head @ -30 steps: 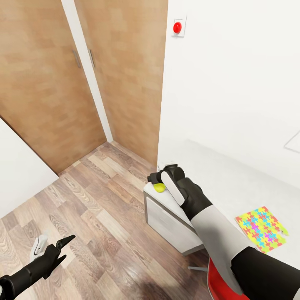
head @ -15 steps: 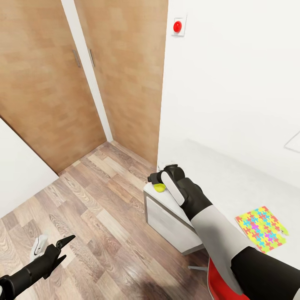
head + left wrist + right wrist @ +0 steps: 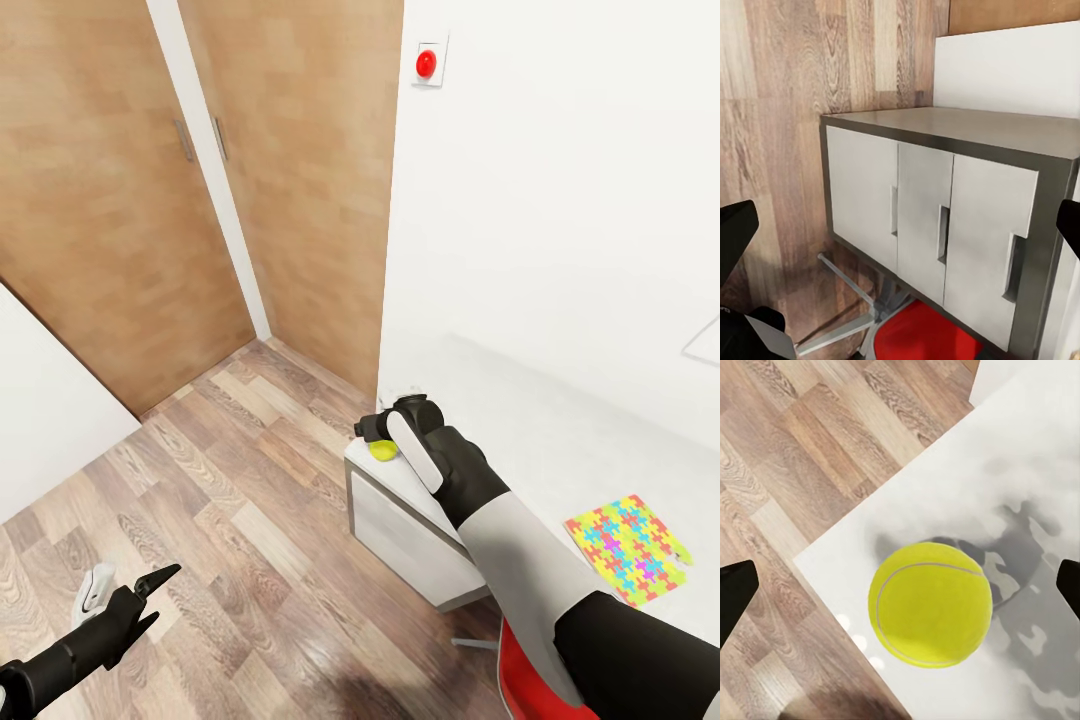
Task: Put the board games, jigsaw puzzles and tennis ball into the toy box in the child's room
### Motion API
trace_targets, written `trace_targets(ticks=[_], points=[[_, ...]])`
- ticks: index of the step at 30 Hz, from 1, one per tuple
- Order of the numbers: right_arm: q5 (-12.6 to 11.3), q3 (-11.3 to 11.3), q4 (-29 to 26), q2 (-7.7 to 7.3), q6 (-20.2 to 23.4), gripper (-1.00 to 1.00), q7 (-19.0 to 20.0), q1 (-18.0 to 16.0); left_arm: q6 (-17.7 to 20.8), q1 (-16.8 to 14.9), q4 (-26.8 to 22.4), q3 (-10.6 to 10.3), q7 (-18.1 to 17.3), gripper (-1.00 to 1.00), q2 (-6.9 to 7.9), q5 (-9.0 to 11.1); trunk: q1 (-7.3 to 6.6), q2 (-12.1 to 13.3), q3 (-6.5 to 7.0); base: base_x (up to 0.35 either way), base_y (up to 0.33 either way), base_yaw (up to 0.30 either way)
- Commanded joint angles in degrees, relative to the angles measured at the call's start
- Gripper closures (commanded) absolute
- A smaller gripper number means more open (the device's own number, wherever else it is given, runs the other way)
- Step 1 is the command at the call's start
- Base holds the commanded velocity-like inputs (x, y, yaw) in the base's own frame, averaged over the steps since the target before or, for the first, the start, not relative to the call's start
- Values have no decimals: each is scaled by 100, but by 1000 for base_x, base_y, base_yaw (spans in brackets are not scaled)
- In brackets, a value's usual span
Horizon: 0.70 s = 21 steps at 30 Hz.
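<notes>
Right now the small yellow-green tennis ball [image 3: 381,450] sits on the very corner of the pale grey-white table [image 3: 560,440], close to the edge with the wood-plank floor [image 3: 250,500] below. The right gripper [image 3: 375,432] hangs just over it. From the right wrist view, the ball [image 3: 930,604] lies straight ahead between the two dark fingers [image 3: 735,589], which are spread wide on either side and not touching it. So the fingers are open and hold nothing. A ball is round, so any side works. The left gripper [image 3: 160,590] is low over the floor, far away, its fingers wide apart and empty. The bright jigsaw puzzle sheet [image 3: 627,548] lies flat further along the table.
</notes>
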Motion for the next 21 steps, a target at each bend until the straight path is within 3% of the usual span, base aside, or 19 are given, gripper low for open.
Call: trace_targets(ticks=[1, 21], points=[[-56, 8, -3, 0, 12, -100, -56, -6, 29, -5, -1, 11, -59, -100, -1, -56, 3, -10, -9, 0, 0, 0], [-58, 5, 11, 0, 12, -100, -53, -45, 29, -5, -1, 4, -59, -100, -1, -64, 3, -10, -44, 0, 0, 0]])
